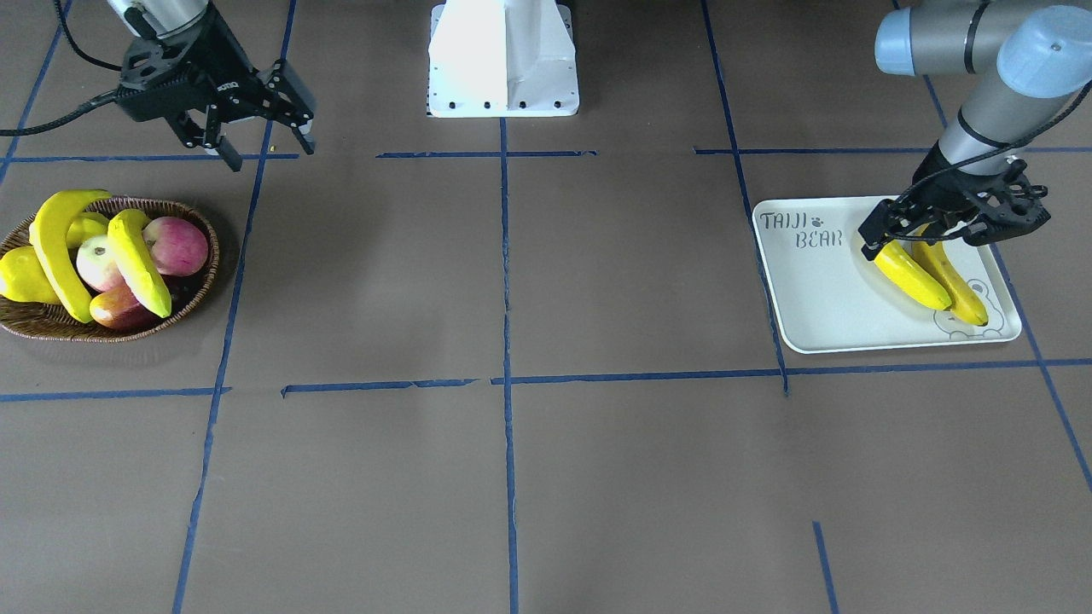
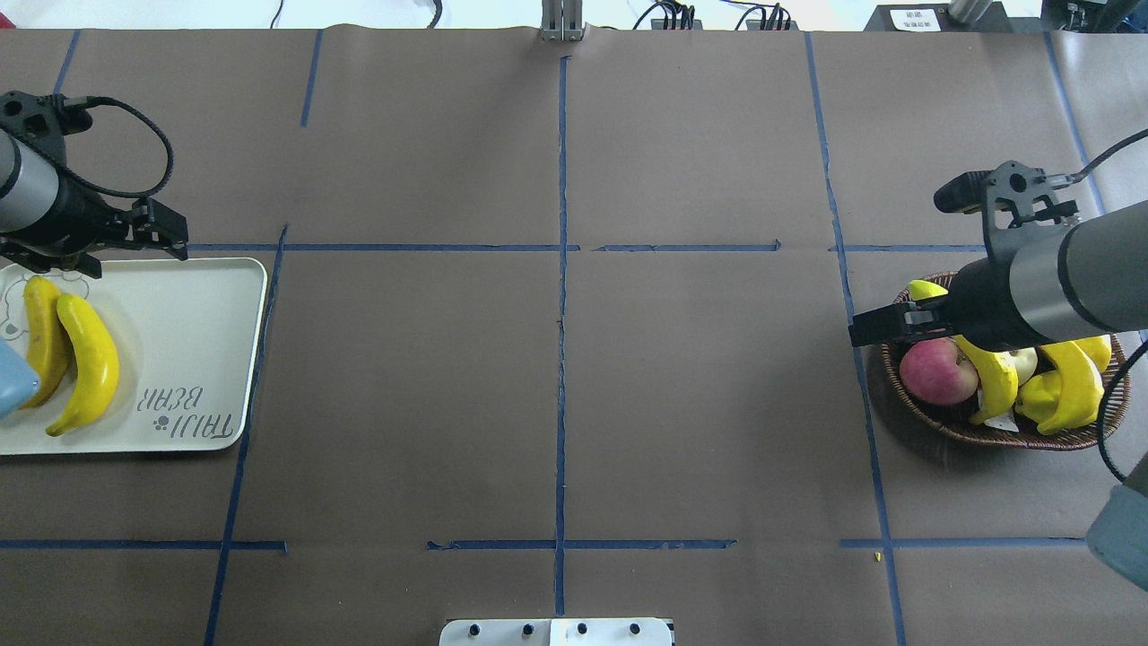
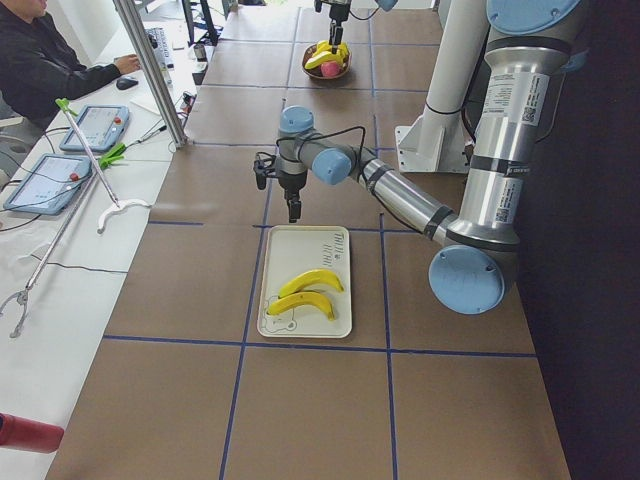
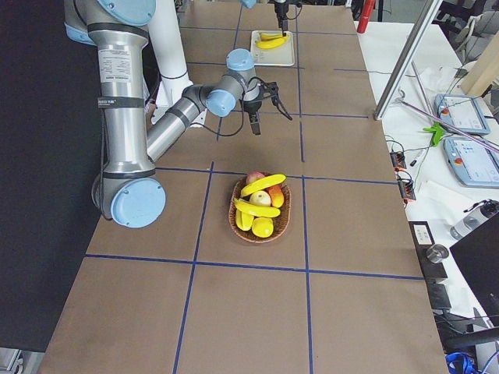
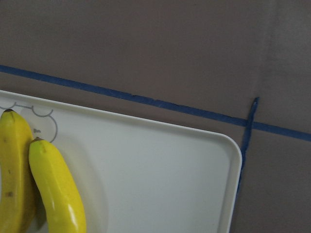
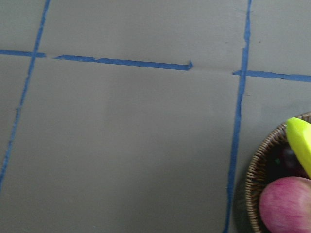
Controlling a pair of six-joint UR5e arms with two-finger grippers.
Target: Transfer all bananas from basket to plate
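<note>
Two bananas [image 1: 60, 247] [image 1: 141, 260] lie on top of the other fruit in the brown wicker basket [image 1: 196, 290]. Two more bananas [image 1: 913, 275] [image 1: 960, 290] rest side by side on the white plate [image 1: 819, 290], also seen as bananas [image 5: 56, 189] in the left wrist view. My left gripper [image 1: 926, 239] hangs open high up and to one side of them, holding nothing. My right gripper [image 1: 269, 152] is open and empty, raised beside the basket on its table-centre side. The right wrist view catches the basket rim [image 6: 252, 179], an apple and a banana tip [image 6: 301, 143].
Red apples [image 1: 175, 246] and a stubby yellow fruit [image 1: 17, 277] share the basket. The robot's white base [image 1: 503, 60] stands at mid-table. Blue tape lines cross the brown paper cover. A person sits at a side desk [image 3: 60, 60] with tablets.
</note>
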